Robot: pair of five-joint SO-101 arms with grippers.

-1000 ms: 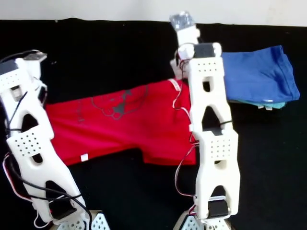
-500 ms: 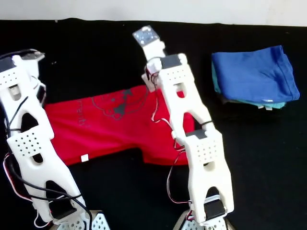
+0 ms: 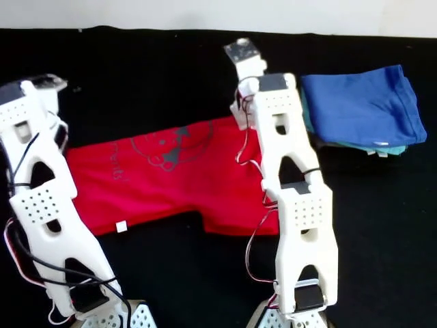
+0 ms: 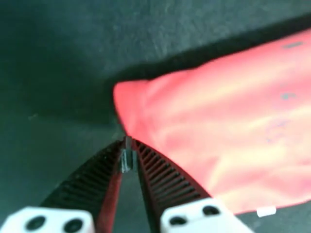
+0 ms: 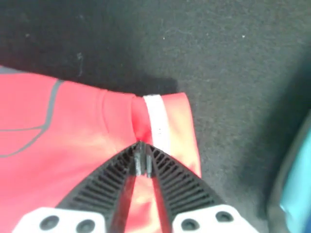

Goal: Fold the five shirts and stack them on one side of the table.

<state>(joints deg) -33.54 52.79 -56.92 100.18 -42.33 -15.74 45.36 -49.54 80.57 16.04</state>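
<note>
A red shirt with a dark print lies spread across the middle of the black table. My left gripper is shut and empty at the shirt's left edge, low by the cloth; from above it sits at the shirt's left end. My right gripper is shut and empty just above the shirt's far right edge, beside a white label; from above it sits at that upper right corner. A folded stack, blue on top and teal beneath, rests at the far right.
Black cloth covers the table up to a pale wall at the back. The right arm's white links stand over the shirt's right end. The teal edge of the stack lies close to my right gripper.
The right arm swung left empty, then came partway back to the right. The left arm has stayed put.
</note>
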